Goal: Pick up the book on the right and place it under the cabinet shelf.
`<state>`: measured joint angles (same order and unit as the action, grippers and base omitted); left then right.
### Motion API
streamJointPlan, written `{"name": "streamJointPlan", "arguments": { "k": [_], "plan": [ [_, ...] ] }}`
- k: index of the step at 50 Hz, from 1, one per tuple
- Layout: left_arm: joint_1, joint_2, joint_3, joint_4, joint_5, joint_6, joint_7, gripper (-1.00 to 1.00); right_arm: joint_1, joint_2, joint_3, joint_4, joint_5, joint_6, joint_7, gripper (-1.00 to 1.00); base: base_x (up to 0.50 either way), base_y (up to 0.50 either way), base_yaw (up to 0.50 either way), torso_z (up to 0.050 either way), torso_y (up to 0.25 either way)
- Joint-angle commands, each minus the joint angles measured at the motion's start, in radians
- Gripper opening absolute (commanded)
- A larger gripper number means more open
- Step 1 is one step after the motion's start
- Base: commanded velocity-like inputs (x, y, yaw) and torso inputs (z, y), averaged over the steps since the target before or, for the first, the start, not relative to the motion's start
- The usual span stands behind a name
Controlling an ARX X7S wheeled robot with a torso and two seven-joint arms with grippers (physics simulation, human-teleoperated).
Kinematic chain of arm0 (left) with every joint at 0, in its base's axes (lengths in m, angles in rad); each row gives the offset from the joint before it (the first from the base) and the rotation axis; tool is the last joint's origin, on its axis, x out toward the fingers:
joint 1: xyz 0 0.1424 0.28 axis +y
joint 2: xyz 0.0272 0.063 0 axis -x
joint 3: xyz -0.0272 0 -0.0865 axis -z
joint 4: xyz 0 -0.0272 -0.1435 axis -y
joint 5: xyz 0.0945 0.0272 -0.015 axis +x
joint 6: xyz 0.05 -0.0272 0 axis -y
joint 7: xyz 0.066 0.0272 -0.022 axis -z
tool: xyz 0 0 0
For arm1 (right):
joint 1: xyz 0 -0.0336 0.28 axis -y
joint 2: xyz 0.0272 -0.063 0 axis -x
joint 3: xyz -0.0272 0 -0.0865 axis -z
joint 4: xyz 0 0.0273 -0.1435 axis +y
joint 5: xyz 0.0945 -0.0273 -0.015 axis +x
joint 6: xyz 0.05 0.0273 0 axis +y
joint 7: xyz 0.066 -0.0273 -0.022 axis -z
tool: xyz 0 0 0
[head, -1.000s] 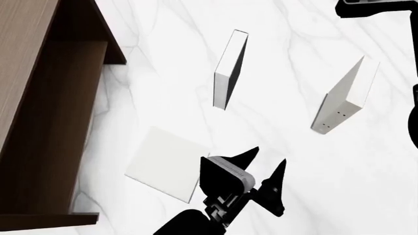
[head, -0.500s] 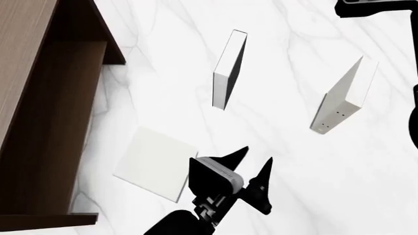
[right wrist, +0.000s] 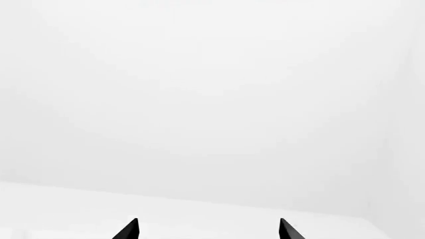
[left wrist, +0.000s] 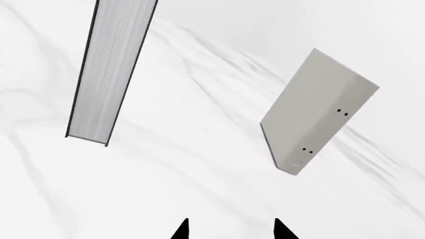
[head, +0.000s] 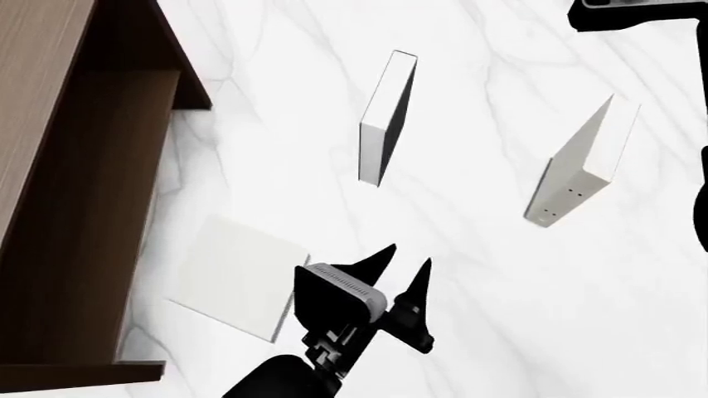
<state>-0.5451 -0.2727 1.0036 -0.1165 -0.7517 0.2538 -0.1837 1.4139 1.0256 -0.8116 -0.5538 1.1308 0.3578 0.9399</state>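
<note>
Pale grey, the book (head: 235,288) is sliding flat across the bench toward nine o'clock, nearing the cabinet shelf (head: 78,191), as we are nudging it, left gripper (head: 404,267) jaws wide, empty.

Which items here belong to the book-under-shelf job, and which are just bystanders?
Job: grey book flat on the marble, cabinet, left gripper open beside the book.
Bystanders: black-covered book standing upright, dotted-spine book standing upright.
</note>
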Motion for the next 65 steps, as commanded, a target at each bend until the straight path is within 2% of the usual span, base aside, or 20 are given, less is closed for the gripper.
{"name": "streamJointPlan", "arguments": {
  "k": [1,39,65],
  "plan": [
    [0.044,-0.068,-0.053,-0.04,-0.141,-0.041,-0.157,1.0,0.001,0.002,0.003,-0.004,0.002,0.002,0.0,1.0,0.0,0.0,0.0,0.0,0.0],
    [0.065,-0.188,-0.063,0.028,-0.138,-0.081,-0.206,1.0,0.017,0.005,0.018,-0.019,0.022,0.024,0.006,1.0,0.0,0.0,0.0,-0.001,-0.004],
    [0.069,-0.236,-0.086,0.023,-0.136,-0.082,-0.223,1.0,0.0,0.015,0.023,-0.026,0.019,0.019,0.008,1.0,0.0,0.0,0.0,-0.001,-0.005]
  ]
}}
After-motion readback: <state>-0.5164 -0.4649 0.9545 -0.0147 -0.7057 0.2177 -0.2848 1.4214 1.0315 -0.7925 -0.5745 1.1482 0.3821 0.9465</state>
